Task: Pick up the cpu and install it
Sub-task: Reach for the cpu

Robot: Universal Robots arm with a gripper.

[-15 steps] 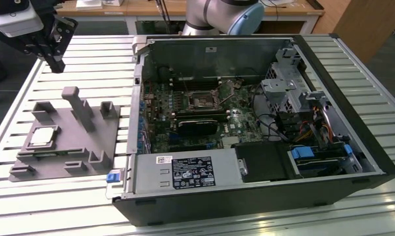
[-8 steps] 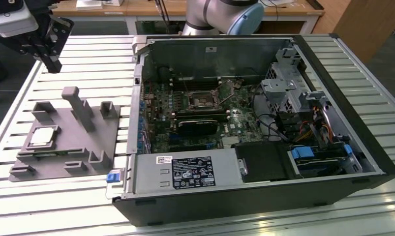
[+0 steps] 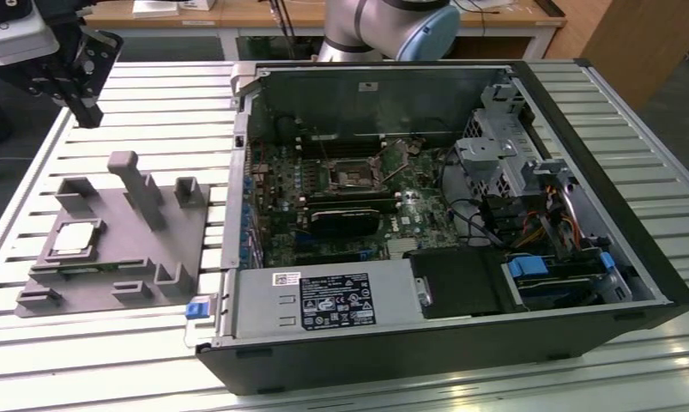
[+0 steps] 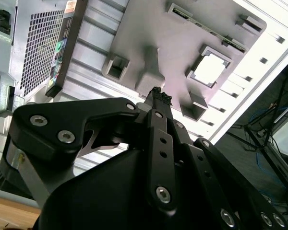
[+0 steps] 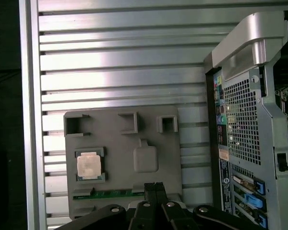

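Approach step. Gripper (image 5: 154, 186), fingertips pressed together and empty, hangs above the table (image 3: 149, 94) corner. Cpu (image 3: 75, 240) sits in the fixture (image 3: 127, 253); the pick likely needs jaws opened.

A slatted, apparently aluminium table (image 3: 149, 112) bears grey fixture (image 3: 127, 253) and open computer case (image 3: 378, 360).

Exterior view: high, oblique, looking down over the worktop (image 3: 149, 112), open computer case (image 3: 378, 356) and grey fixture (image 3: 115, 257). First wrist view: straight down past the gripper (image 5: 154, 186), well above the fixture. Second wrist view: slanted along the gripper. All share fixture and case.
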